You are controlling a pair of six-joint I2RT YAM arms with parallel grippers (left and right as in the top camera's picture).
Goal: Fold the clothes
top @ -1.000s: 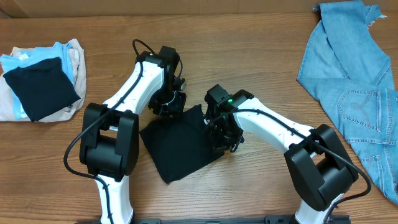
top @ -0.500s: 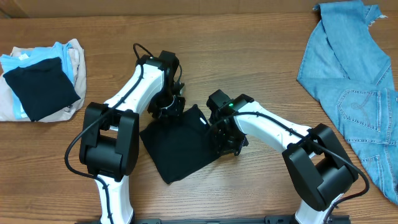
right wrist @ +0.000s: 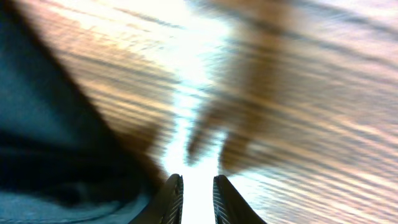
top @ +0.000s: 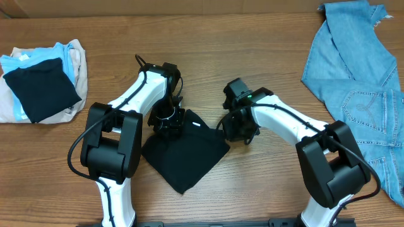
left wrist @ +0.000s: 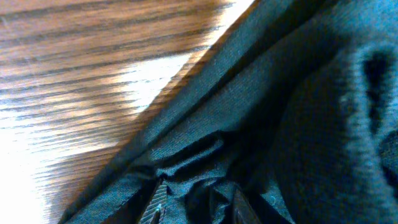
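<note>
The clothes, a black T-shirt [top: 186, 154], lie folded in a diamond shape on the wooden table between the two arms, with a small white label [top: 197, 124] near the top corner. My left gripper [top: 167, 124] sits on the shirt's upper left corner. In the left wrist view its jaws [left wrist: 199, 210] stand partly open over bunched black fabric [left wrist: 292, 124]. My right gripper [top: 235, 130] hovers just off the shirt's right corner. In the right wrist view it [right wrist: 196, 200] stands slightly open over bare wood, and the dark shirt [right wrist: 50, 149] lies to its left.
Light-blue jeans [top: 356, 82] are spread over the back right of the table. At the far left lies a pile of pale blue and beige garments [top: 72, 57] with a folded black one [top: 41, 91] on top.
My right gripper has let go of the shirt's right edge, opened a little and moved up and to the right. The shirt now lies flatter and lower. The left gripper has shifted slightly downward.
</note>
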